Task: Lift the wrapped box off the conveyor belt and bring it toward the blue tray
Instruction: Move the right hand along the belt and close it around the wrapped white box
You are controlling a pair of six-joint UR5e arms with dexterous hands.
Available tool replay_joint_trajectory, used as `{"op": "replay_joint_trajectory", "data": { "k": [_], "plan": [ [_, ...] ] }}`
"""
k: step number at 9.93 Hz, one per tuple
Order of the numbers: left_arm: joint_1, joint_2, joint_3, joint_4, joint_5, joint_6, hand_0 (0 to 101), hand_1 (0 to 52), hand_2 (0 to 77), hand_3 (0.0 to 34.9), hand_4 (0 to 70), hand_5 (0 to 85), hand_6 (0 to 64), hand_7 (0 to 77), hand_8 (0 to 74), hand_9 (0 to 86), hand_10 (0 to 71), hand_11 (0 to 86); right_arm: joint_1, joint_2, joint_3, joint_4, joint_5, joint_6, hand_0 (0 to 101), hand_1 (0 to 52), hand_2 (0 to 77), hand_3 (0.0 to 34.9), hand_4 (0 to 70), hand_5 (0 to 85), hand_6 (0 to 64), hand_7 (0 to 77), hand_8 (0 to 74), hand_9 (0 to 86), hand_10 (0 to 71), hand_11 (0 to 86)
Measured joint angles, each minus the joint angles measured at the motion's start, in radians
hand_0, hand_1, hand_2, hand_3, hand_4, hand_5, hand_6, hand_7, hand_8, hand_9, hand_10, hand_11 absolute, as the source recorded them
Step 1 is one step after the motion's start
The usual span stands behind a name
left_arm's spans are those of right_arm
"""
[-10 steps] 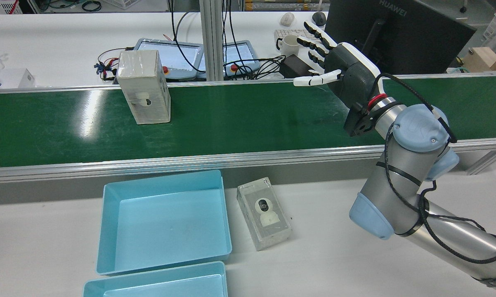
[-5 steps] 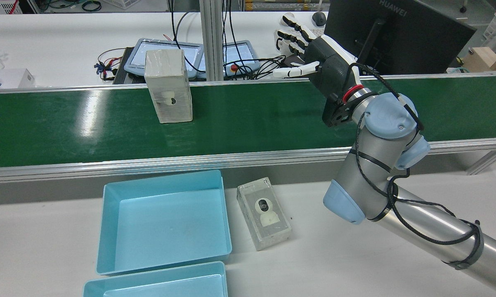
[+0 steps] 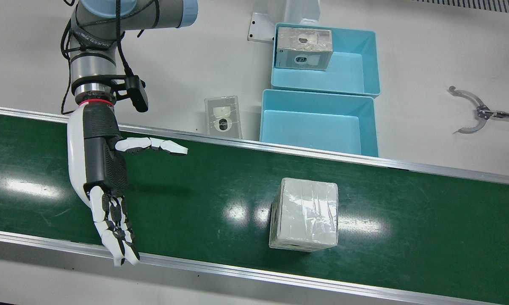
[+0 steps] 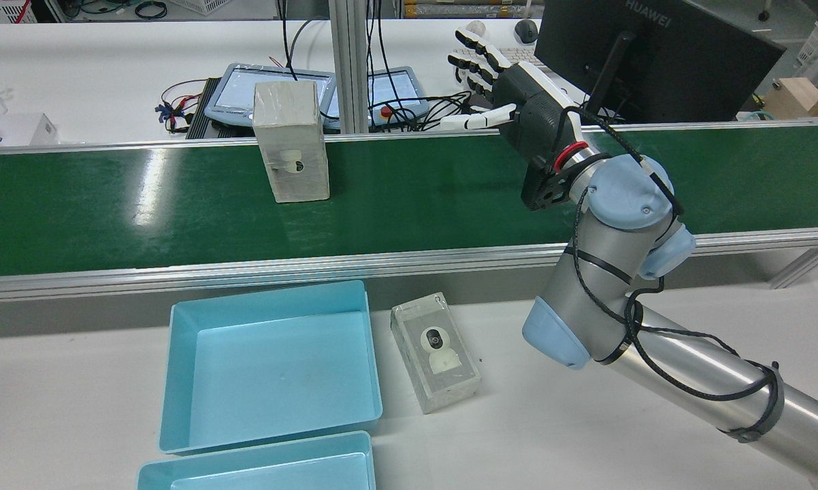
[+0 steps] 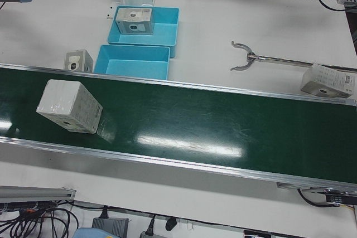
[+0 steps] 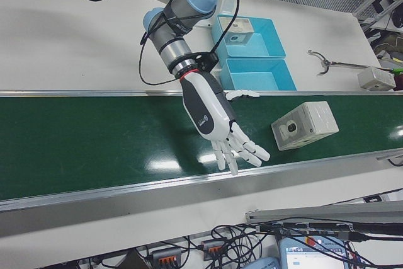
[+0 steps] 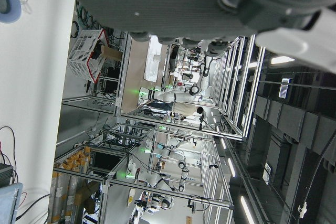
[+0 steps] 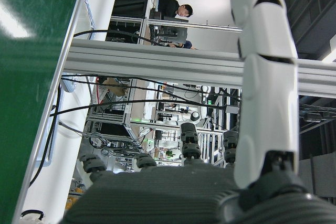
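Green conveyor belt (image 3: 195, 199) bare between wrapped box (image 3: 304, 214) and right hand (image 3: 104, 169) (splayed, empty).

wrapped box (image 4: 291, 141): moved right on belt | right hand (image 4: 518, 116): shifted left toward it

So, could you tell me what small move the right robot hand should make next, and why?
Probably slide sideways along the conveyor belt toward the wrapped box. The right robot hand hangs open over the belt, fingers spread and holding nothing, with bare green belt between it and the box, which stands upright. Closing that gap should come before any grasp.
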Motion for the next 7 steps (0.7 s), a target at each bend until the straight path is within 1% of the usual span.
{"op": "replay_joint_trajectory", "data": {
  "k": [3, 4, 7],
  "plan": [
    [0.0, 0.0, 0.0, 0.0, 0.0, 0.0, 0, 0.0, 1.1, 0.0, 0.0, 0.5, 0.0, 0.5, 0.5, 0.0, 0.5, 0.0, -0.016, 0.006, -0.009, 0.006, 0.001, -0.003, 48, 17.5, 18.0, 30.1, 0.0, 12.5, 0.0, 14.7, 1.1, 4.4, 2.2, 4.9],
    [0.0, 0.0, 0.0, 0.0, 0.0, 0.0, 0, 0.0, 1.1, 0.0, 0.0, 0.5, 0.0, 0.5, 0.5, 0.0, 0.5, 0.0, -0.02, 0.007, -0.013, 0.011, 0.002, -0.004, 48, 17.5, 18.0, 29.9, 1.1, 14.2, 0.0, 14.7, 0.0, 4.4, 2.2, 4.9],
    [0.0, 0.0, 0.0, 0.0, 0.0, 0.0, 0, 0.0, 1.1, 0.0, 0.0, 0.5, 0.0, 0.5, 0.5, 0.0, 0.5, 0.0, -0.024, 0.017, -0.031, 0.021, 0.003, -0.005, 48, 17.5, 18.0, 30.0, 1.1, 14.2, 0.0, 14.7, 0.0, 4.4, 2.2, 4.9]
  ]
}}
